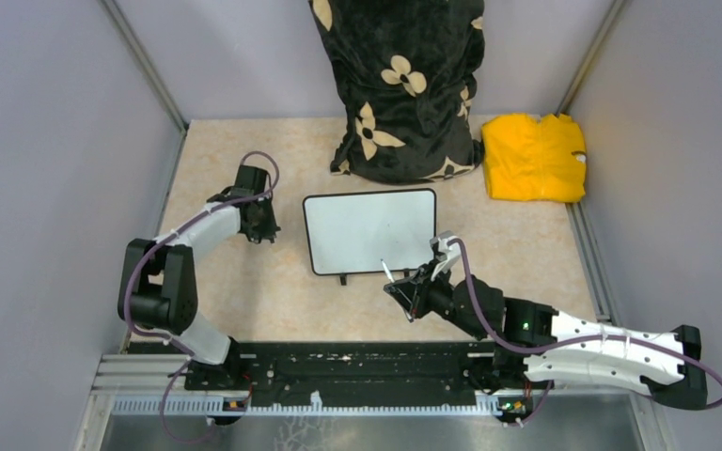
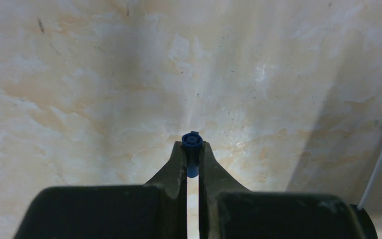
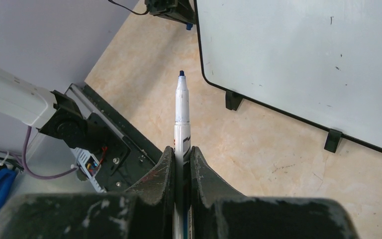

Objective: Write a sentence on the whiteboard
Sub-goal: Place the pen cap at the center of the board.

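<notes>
While your right claw (image 3: 182,154) is clenched on the marker (image 3: 181,107), the barrel runs straight out ahead of its fingertips. The blue tip is bare, in the air and touching nothing.

Just ahead of that tip and spreading to the claw's right lies the whiteboard (image 3: 303,55), flat on the table (image 3: 258,149). Its two black feet (image 3: 233,100) sit on the long edge nearest the claw. The tip hangs close to that footed edge; whether it has crossed over the frame, the views do not settle. The white face shows only a few specks and no writing.

Beyond the board, on its far side from this claw, your left claw (image 2: 192,149) is clenched on the small blue cap (image 2: 192,141). Only bare table lies ahead of it.

You are, I judge, just short of the approach: marker uncapped, board blank, first stroke not yet begun. The next move is for your left claw to set the cap down on the table and let it go. After that, carry the tip forward over the footed edge toward the far corner on the left claw's side, which leaves room for the line to run back across. Pitch the marker steeper, since it now lies shallow, then lower it until the tip just meets the surface. Keep the pressure light. Nothing braces the board, so a hard push will likely slide it.
</notes>
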You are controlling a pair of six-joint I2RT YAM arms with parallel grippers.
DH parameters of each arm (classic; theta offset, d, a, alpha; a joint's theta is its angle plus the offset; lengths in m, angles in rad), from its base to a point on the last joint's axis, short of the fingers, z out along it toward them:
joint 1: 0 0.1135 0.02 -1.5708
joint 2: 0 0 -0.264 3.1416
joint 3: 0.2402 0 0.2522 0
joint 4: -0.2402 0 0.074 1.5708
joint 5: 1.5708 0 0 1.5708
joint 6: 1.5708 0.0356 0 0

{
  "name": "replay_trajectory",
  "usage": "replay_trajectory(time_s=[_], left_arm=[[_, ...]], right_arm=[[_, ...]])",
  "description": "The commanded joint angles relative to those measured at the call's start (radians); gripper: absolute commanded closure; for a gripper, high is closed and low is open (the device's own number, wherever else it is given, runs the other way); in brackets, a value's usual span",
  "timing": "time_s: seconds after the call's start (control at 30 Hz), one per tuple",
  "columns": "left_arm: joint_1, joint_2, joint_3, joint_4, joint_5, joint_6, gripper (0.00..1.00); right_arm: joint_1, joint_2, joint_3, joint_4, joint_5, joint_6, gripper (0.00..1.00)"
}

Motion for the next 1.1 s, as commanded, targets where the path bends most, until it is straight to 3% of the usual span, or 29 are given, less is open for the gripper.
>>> replay_trajectory(time_s=[0.0,0.53,0.73,1.07], left_arm=[[0.013,0.055,-0.013,0.028,0.061,-0.014,1.0],[0.022,0.147,0.007,0.009,0.113,0.001,1.0],[0.022,0.16,0.014,0.006,0.108,0.001,0.88],[0.022,0.158,0.015,0.008,0.097,-0.008,0.8]], right_arm=[[0.002,-0.012,0.014,0.01,-0.011,-0.007,1.0],[0.002,-0.001,0.014,0.0,-0.004,0.016,1.0],[0.002,-0.003,0.013,-0.008,0.005,0.026,1.0],[0.002,-0.016,0.006,-0.018,0.004,0.045,1.0]])
